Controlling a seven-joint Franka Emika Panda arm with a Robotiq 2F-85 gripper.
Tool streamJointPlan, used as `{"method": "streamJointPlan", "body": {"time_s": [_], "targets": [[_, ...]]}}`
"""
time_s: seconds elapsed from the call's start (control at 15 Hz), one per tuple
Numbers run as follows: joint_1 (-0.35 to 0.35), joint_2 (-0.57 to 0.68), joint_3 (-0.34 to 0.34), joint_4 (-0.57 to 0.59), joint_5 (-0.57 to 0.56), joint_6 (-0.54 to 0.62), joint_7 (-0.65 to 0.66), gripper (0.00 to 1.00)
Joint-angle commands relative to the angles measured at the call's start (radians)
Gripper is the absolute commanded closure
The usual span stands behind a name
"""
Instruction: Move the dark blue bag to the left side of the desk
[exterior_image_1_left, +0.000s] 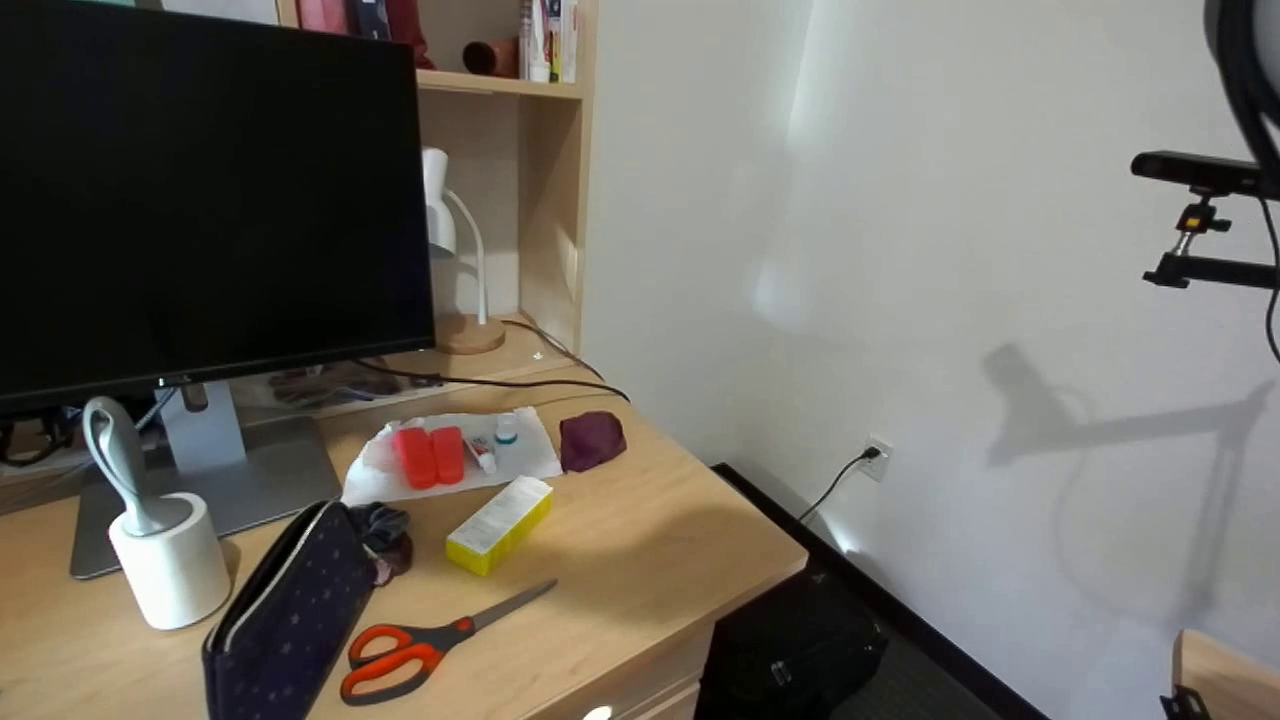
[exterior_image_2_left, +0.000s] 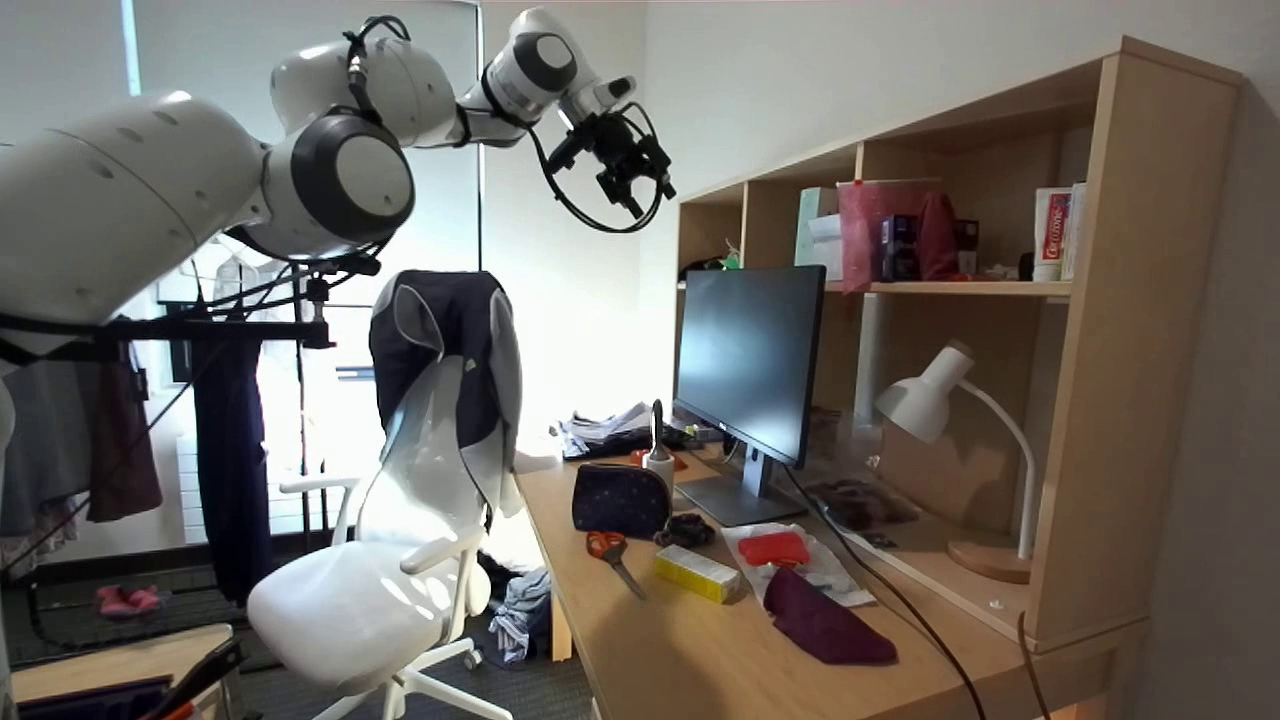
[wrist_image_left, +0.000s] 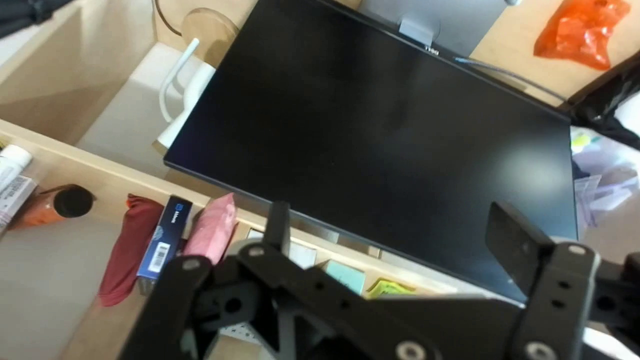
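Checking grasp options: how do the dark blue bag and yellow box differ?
The dark blue bag stands upright; the yellow box lies flat. The bag is star-patterned; the box has yellow sides and a whitish top. The bag is bigger than the box. Both rest on the desk.

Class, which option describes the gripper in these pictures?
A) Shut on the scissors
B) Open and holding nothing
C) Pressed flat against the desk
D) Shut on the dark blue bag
B: in the wrist view the gripper has its fingers wide apart with nothing gripped, and the dark blue bag stands on the desk.
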Motion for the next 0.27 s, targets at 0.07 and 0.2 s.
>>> {"method": "streamJointPlan", "body": {"time_s": [0.07,0.2], "targets": [[-0.025,-0.022,0.015,0.0,-0.006,0.022,0.034,0.0],[-0.031,-0.028,0.018,0.0,-0.005,0.027,0.047,0.0]]}}
